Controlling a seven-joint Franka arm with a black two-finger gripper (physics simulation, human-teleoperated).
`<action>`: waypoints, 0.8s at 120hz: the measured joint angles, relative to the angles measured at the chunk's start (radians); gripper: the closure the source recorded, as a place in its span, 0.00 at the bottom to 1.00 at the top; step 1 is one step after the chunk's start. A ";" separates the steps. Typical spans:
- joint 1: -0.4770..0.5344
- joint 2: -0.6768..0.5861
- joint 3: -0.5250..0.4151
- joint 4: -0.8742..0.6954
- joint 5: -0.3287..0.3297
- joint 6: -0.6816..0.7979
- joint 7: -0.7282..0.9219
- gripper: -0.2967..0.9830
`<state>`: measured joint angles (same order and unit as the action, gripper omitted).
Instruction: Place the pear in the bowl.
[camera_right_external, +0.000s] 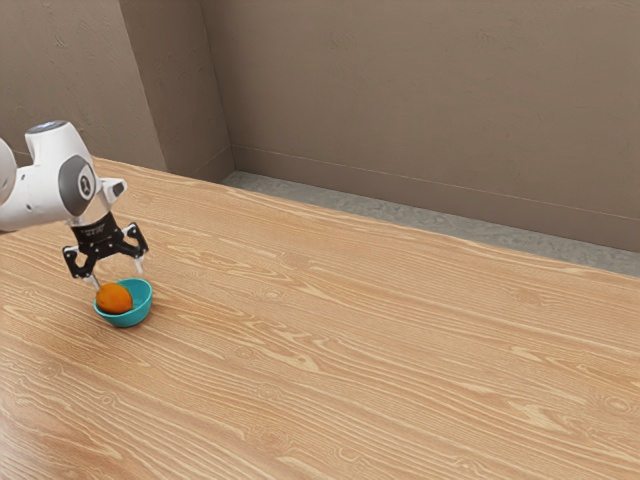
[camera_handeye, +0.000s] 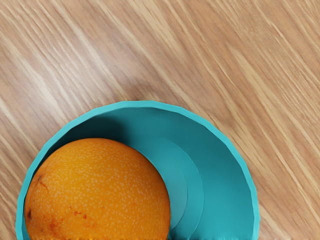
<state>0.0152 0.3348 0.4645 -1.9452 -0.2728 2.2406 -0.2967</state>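
My gripper (camera_right_external: 119, 275) is just above the teal bowl (camera_right_external: 140, 312), its two fingers spread wide apart with nothing held between them. The orange, speckled pear (camera_right_external: 114, 298) rests inside the bowl, against the wall on the exterior view's left. In the wrist view the pear (camera_handeye: 100, 190) lies in the bowl (camera_handeye: 222, 175), with bare bowl floor beside it; the near part of both is cut off by the picture's lower edge.
The bowl stands on a wood-grain table (camera_right_external: 350, 350). Beyond the table's far edge lie a strip of grey floor (camera_right_external: 400, 228) and a brown wall (camera_right_external: 430, 110).
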 joint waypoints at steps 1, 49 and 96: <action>0.000 -0.003 0.000 0.000 0.000 -0.001 0.001 0.27; -0.001 -0.209 -0.278 0.277 0.116 -0.289 -0.025 0.24; -0.244 -0.294 -0.328 0.416 0.249 -0.609 0.095 0.23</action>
<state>-0.2288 0.0404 0.1362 -1.5295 -0.0242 1.6316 -0.2021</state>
